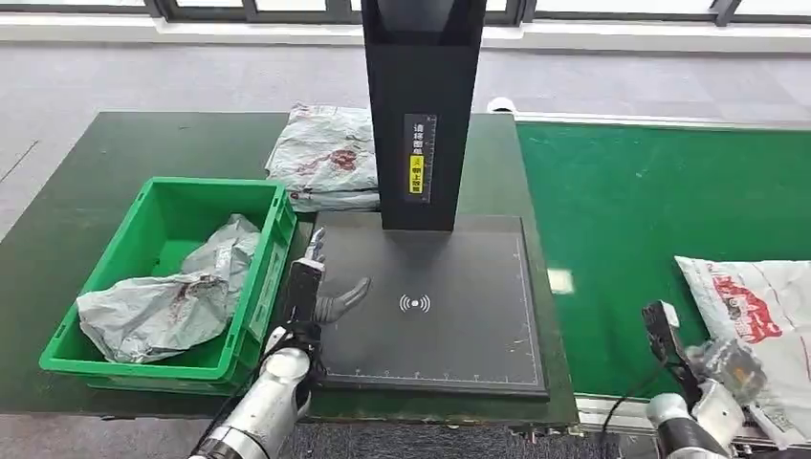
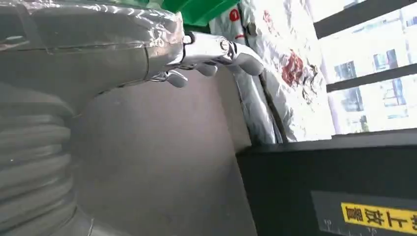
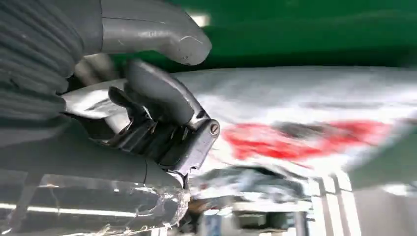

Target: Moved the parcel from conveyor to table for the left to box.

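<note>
Parcel (image 1: 751,320) lies flat on the green conveyor (image 1: 631,210), at the robot's right, its printed face up and its long side seeming to run away from the robot. The right hand (image 1: 684,359) sits just beside its near left corner, fingers (image 3: 167,113) curled in and thumb raised, with nothing plainly clamped; whether they touch the wrapper I cannot tell. This hand is much the nearer one. The left hand (image 1: 320,296) waits spread and empty over the black scanner pad (image 1: 430,316), between the green box (image 1: 258,277) and the belt, well apart from the parcel.
</note>
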Robot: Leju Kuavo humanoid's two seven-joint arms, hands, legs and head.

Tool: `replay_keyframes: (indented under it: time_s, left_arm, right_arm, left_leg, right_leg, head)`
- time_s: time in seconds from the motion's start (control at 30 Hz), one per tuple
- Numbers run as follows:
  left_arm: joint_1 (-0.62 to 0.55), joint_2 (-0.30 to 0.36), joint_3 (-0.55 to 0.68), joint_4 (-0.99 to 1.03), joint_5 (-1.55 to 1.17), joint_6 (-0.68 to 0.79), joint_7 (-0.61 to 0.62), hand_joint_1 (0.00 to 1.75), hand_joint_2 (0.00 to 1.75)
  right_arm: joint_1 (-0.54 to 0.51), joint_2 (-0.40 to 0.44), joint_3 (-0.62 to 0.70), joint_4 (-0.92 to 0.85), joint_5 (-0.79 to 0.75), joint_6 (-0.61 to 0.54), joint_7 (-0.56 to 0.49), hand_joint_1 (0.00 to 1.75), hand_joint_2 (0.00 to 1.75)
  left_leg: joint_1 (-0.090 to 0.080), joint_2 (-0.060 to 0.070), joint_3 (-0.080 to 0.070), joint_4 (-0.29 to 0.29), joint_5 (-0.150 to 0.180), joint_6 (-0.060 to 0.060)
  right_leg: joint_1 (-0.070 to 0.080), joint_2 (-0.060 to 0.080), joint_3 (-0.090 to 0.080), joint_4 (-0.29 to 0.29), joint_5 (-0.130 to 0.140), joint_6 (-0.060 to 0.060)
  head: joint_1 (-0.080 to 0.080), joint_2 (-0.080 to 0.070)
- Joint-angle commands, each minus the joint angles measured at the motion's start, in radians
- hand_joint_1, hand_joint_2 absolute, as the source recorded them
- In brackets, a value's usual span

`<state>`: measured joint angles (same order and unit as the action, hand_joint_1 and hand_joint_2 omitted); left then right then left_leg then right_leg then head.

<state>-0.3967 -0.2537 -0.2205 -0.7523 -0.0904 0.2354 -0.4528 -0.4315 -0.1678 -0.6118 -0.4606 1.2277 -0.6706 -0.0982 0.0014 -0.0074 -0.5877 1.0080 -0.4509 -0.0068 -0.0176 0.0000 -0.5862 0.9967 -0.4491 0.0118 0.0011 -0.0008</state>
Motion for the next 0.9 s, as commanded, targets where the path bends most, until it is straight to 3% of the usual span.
replay_keyframes:
  time_s: [0.03,0.13,0.17,0.27,0.33,0.5,0.57,0.7,0.83,0.87,0.9]
  left_arm:
    - [-0.016,0.002,0.069,0.009,-0.030,-0.018,-0.002,0.00,1.75]
    - [-0.015,-0.005,0.067,0.012,-0.036,-0.020,-0.004,0.00,1.75]
    - [-0.017,-0.006,0.066,0.014,-0.038,-0.020,-0.005,0.00,1.75]
    - [-0.035,-0.015,0.060,0.032,-0.046,-0.026,-0.004,0.00,1.75]
    - [-0.040,-0.017,0.060,0.037,-0.047,-0.025,-0.004,0.00,1.75]
    - [-0.039,-0.015,0.060,0.037,-0.046,-0.026,-0.004,0.00,1.75]
    - [-0.045,-0.015,0.058,0.041,-0.047,-0.031,-0.004,0.00,1.75]
    - [-0.065,-0.013,0.055,0.073,-0.034,-0.044,-0.006,0.00,1.75]
    - [-0.069,-0.013,0.053,0.080,-0.031,-0.046,-0.008,0.00,1.75]
    - [-0.072,-0.014,0.050,0.086,-0.029,-0.050,-0.009,0.00,1.75]
    - [-0.082,-0.022,0.043,0.111,-0.025,-0.059,-0.020,0.00,1.75]
  right_arm:
    - [0.006,0.167,0.384,-0.381,-0.182,0.035,0.005,1.75,1.75]
    - [0.010,0.147,0.422,-0.349,-0.131,0.019,0.074,1.68,1.75]
    - [0.010,0.135,0.431,-0.333,-0.105,0.008,0.113,0.00,1.75]
    - [0.004,0.069,0.422,-0.221,0.021,-0.006,0.289,0.00,1.75]
    - [-0.004,0.049,0.405,-0.177,-0.004,-0.028,0.244,0.00,1.75]
    - [-0.009,0.054,0.404,-0.176,-0.001,-0.028,0.244,0.00,1.75]
    - [-0.001,0.026,0.399,-0.141,0.066,-0.005,0.350,0.00,1.75]
    - [0.033,-0.065,0.301,-0.005,0.080,0.013,0.391,0.00,1.75]
    - [0.035,-0.084,0.284,0.027,0.081,0.014,0.401,0.00,1.75]
    - [0.034,-0.097,0.278,0.053,0.095,0.031,0.428,0.00,1.75]
    - [0.038,-0.153,0.240,0.142,0.132,0.127,0.507,0.00,1.75]
  left_leg:
    - [0.000,0.009,0.001,-0.001,-0.001,-0.001]
    - [0.001,0.005,0.001,-0.001,0.000,-0.001]
    - [0.001,0.008,0.003,-0.002,-0.001,-0.001]
    - [0.001,0.003,0.002,-0.001,0.000,0.000]
    - [0.001,-0.001,0.001,0.000,0.001,0.000]
    - [0.000,-0.001,0.001,0.000,0.000,0.000]
    - [0.000,0.000,0.001,0.000,0.000,0.000]
    - [0.001,-0.006,0.001,-0.001,0.001,0.000]
    - [0.001,-0.008,0.002,-0.002,0.001,0.000]
    - [0.001,-0.008,0.003,-0.002,0.001,0.000]
    - [0.001,-0.010,0.002,-0.001,0.001,0.000]
  right_leg:
    - [0.000,0.008,-0.002,0.000,0.002,-0.002]
    - [0.001,0.005,-0.002,-0.001,0.001,-0.002]
    - [0.002,0.007,0.000,-0.002,0.002,-0.002]
    - [0.001,0.003,0.000,-0.002,0.001,-0.001]
    - [0.001,-0.001,0.000,-0.001,0.000,-0.001]
    - [0.000,0.000,0.001,-0.002,0.000,-0.001]
    - [0.000,0.001,0.000,-0.002,0.001,-0.001]
    - [0.001,-0.005,0.002,-0.003,0.000,-0.001]
    - [0.002,-0.008,0.004,-0.005,0.000,-0.001]
    - [0.002,-0.008,0.004,-0.005,0.000,-0.001]
    - [0.001,-0.010,0.004,-0.004,-0.001,0.000]
  head:
    - [0.000,0.000]
    - [0.000,0.000]
    - [0.000,0.000]
    - [0.000,0.000]
    - [0.000,0.000]
    - [0.000,0.000]
    - [0.000,0.000]
    - [0.000,0.000]
    - [0.000,0.000]
    - [0.000,0.000]
    - [0.000,0.000]
